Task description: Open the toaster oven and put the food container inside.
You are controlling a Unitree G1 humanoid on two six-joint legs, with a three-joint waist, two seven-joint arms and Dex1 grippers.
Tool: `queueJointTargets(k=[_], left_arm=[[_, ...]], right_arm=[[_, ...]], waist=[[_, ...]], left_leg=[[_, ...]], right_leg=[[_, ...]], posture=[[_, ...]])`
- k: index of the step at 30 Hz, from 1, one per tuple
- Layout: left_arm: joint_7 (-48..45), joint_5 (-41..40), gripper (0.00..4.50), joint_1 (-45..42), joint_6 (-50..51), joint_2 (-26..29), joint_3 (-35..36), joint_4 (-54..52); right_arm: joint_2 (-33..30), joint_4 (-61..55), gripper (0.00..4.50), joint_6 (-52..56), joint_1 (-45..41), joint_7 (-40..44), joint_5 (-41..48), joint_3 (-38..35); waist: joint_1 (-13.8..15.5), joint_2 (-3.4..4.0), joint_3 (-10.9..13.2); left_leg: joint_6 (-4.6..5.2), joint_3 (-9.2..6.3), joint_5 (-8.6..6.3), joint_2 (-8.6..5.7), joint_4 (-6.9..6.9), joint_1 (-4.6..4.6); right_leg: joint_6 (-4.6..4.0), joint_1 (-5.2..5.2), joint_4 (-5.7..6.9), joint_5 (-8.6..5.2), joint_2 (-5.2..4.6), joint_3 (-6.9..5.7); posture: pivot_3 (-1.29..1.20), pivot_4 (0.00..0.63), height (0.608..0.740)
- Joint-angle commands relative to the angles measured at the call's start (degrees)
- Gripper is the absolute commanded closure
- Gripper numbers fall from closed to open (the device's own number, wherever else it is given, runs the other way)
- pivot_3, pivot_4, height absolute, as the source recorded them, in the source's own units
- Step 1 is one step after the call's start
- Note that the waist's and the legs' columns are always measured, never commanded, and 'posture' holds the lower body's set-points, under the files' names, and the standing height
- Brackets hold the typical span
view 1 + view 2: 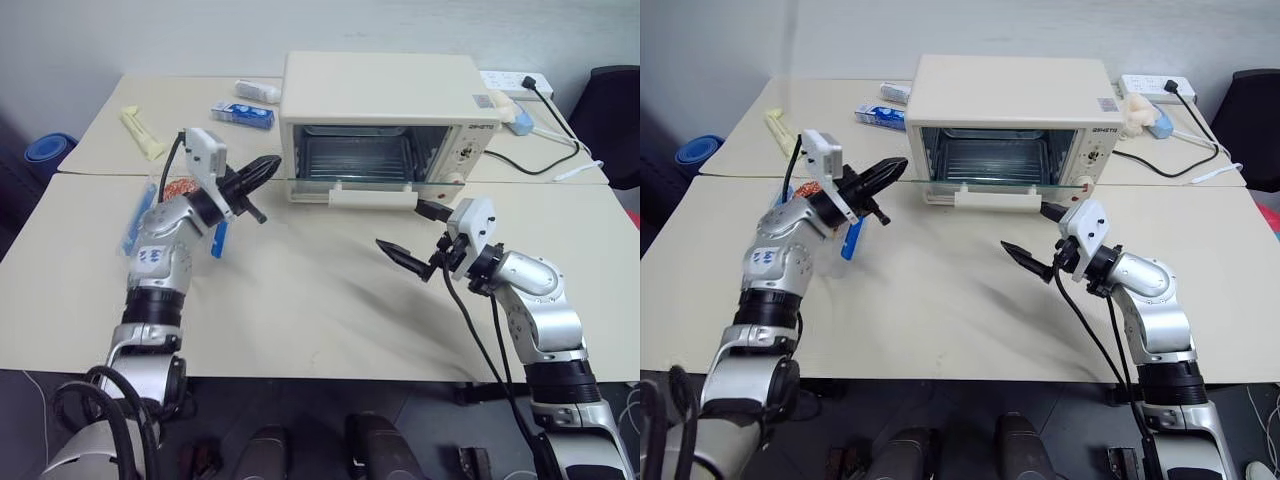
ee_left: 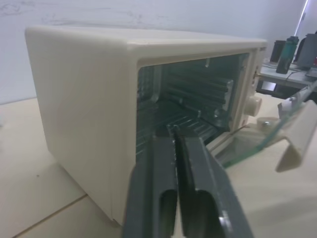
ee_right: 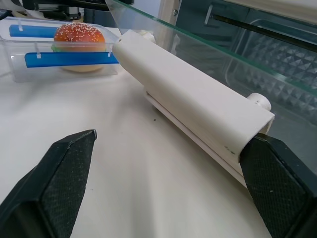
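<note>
Ahead, the toaster oven [image 1: 385, 120] stands on the surface with its glass door dropped partway. My left hand [image 1: 262, 170] is pinched closed on nothing, raised near the oven's left corner; my right hand [image 1: 412, 235] gapes wide, empty, by the door handle [image 3: 188, 96]. The food container [image 3: 59, 52] sits behind my left arm, mostly hidden. It looks light, stiff, slick; I'd grip its long sides.

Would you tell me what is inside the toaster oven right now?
The oven stands open; only its wire rack and ribbed walls show. The far back corners are too dim to tell.
</note>
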Motion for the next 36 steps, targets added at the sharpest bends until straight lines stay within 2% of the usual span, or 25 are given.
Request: queueJointTargets(k=[1,7,12,15,19,25,31,34,36], left_arm=[[-3.30,1.57,4.49,-2.45,-2.46,-0.40,-0.80,2.64],[-11.37,0.92,4.49,-1.74,-1.73,-1.14,-2.17,2.74],[-15.57,3.91,4.49,0.85,-1.76,-0.89,-5.78,0.43],[-14.53,6.80,4.49,3.47,-1.94,-0.73,-7.98,-2.41],[-10.90,9.60,4.49,7.49,-0.29,-1.52,-9.72,-7.07],[-4.17,11.29,4.49,14.09,1.92,-3.74,-10.37,-14.35],[-2.17,10.28,4.49,20.07,4.78,-2.31,-9.46,-22.17],[1.28,4.58,3.90,24.53,6.10,-3.16,-3.23,-30.95],[1.49,-0.96,3.30,29.27,8.20,-1.76,1.94,-38.96]], right_arm=[[-0.13,-3.39,0.00,-1.63,1.24,-1.19,-0.05,-1.08],[-2.34,-8.64,0.00,-2.13,10.85,-1.88,2.29,-6.46],[-4.19,-11.69,0.00,-6.49,25.36,-2.45,2.03,-14.61],[-4.24,-13.12,0.00,-8.53,33.05,-2.77,2.36,-19.18],[-3.78,-15.32,0.00,-9.50,38.84,-3.21,3.70,-22.61],[-3.51,-17.56,0.00,-8.12,40.70,-3.61,6.45,-23.41],[-4.34,-17.83,0.00,-5.88,35.13,-4.38,5.90,-19.71],[-2.99,-16.79,0.00,-9.31,31.32,1.02,9.88,-16.91],[-3.94,-17.54,0.00,-5.80,29.85,3.86,13.40,-14.93]], waist=[[-0.01,0.00,0.00],[0.34,0.00,0.00],[1.58,0.00,0.00],[1.89,0.00,0.00],[1.58,-0.01,0.00],[1.44,0.00,0.00],[1.40,0.00,0.00],[1.32,0.00,0.00],[1.47,0.00,0.00]], left_leg=[[0.00,0.00,0.00,0.00,0.01,0.00],[0.02,-0.07,-0.01,-0.02,0.01,-0.06],[0.06,-0.06,-0.03,-0.09,0.06,-0.02],[0.10,-0.04,-0.05,-0.13,0.09,0.03],[0.22,0.02,-0.09,-0.10,0.10,0.11],[0.23,0.01,-0.09,-0.02,0.09,0.19],[0.21,-0.02,-0.08,-0.03,0.11,0.18],[0.10,-0.01,-0.02,0.02,0.09,0.17],[0.08,-0.10,-0.01,0.05,0.09,0.14]], right_leg=[[0.00,0.00,0.00,0.00,0.00,0.01],[0.00,0.01,0.07,0.00,-0.02,0.04],[0.02,0.05,0.04,0.01,-0.04,0.08],[0.02,0.10,-0.01,0.01,-0.06,0.13],[0.03,0.14,-0.02,0.01,-0.03,0.23],[0.03,0.15,0.05,0.01,0.00,0.24],[0.03,0.17,0.05,0.01,-0.02,0.23],[0.03,0.15,0.03,0.01,0.00,0.23],[0.03,0.15,0.02,0.01,0.00,0.16]], posture=[[0.00,0.150,0.740],[0.00,0.150,0.740],[0.00,0.150,0.740],[0.00,0.150,0.740],[0.00,0.150,0.740],[0.00,0.150,0.740],[0.00,0.150,0.740],[0.00,0.150,0.740],[0.00,0.150,0.740]])
